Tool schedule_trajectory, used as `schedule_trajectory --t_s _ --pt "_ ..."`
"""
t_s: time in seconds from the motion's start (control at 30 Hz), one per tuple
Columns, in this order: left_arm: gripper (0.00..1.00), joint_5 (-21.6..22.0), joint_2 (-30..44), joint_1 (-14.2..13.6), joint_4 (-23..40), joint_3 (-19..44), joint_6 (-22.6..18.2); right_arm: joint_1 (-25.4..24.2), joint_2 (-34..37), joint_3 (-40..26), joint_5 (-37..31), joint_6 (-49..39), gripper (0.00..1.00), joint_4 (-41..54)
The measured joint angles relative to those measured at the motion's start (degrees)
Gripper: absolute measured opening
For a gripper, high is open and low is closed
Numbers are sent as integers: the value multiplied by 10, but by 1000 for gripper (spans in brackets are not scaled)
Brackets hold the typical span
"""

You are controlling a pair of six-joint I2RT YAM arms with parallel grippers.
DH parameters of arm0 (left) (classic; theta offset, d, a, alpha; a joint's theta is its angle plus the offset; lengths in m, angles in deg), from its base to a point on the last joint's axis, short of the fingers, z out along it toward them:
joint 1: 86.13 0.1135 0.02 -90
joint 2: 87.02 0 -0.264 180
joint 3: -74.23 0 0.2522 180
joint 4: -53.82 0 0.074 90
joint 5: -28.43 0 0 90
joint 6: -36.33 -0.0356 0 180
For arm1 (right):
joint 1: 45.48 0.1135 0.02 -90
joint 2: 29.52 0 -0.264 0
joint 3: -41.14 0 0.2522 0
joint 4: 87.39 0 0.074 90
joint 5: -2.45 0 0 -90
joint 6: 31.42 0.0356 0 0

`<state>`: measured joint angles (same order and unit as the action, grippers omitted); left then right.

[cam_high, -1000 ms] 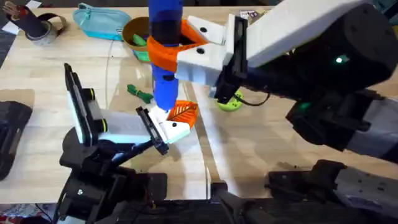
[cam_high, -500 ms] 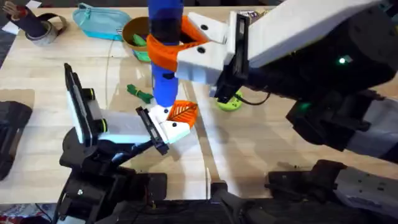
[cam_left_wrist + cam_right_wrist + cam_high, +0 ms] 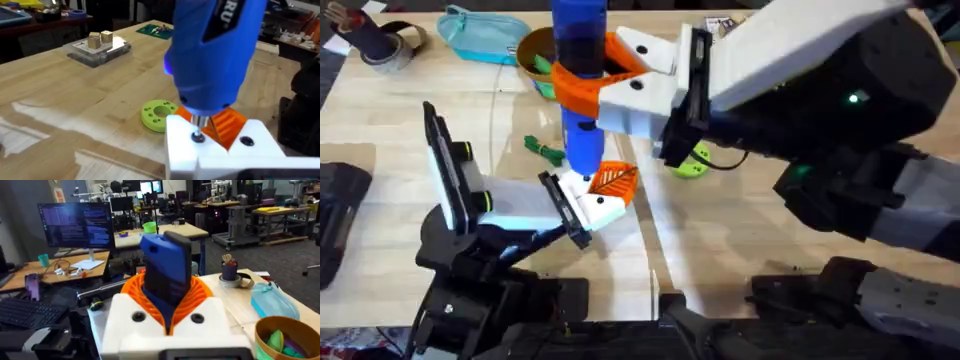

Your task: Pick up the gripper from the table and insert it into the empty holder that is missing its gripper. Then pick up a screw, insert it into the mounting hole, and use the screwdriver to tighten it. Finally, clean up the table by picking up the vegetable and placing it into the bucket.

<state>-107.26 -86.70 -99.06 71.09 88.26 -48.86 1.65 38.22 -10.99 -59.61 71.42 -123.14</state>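
Screwdriver (image 3: 579, 75) stands upright over the middle of the table (image 3: 740, 230), clamped between the orange ribbed fingers (image 3: 582, 88) of the right gripper (image 3: 605, 75), which reaches in from the right. Its metal tip (image 3: 199, 122) sits on a dark screw (image 3: 198, 137) in the white block of the gripper part (image 3: 602, 192), whose orange ribbed finger points toward the far right. That part sits in the black holder (image 3: 563, 208) at the tip of the white-and-black arm on the near left. The left arm's own fingers are closed. The dark green vegetable (image 3: 544, 149) lies on the table just left of the screwdriver. A lime-green ring disc (image 3: 690, 163) rests to the right, near the part. The tan bucket (image 3: 535, 55) stands at the far side behind the screwdriver, with a teal pouch (image 3: 482, 34) to its left.
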Motion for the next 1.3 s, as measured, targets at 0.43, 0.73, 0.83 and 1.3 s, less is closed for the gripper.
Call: schedule_trajectory --t_s 0.43,0.73,0.83,1.3 --pt "15 0 0 0 0 0 0 1 0 0 0 0 23 1" --pt "15 0 0 0 0 0 0 1 3 0 2 0 23 -6" --pt "15 1 0 0 -1 0 -1 1 9 3 17 0 23 -36" --pt "15 1 0 0 0 0 0 -20 11 6 52 -19 23 -90"
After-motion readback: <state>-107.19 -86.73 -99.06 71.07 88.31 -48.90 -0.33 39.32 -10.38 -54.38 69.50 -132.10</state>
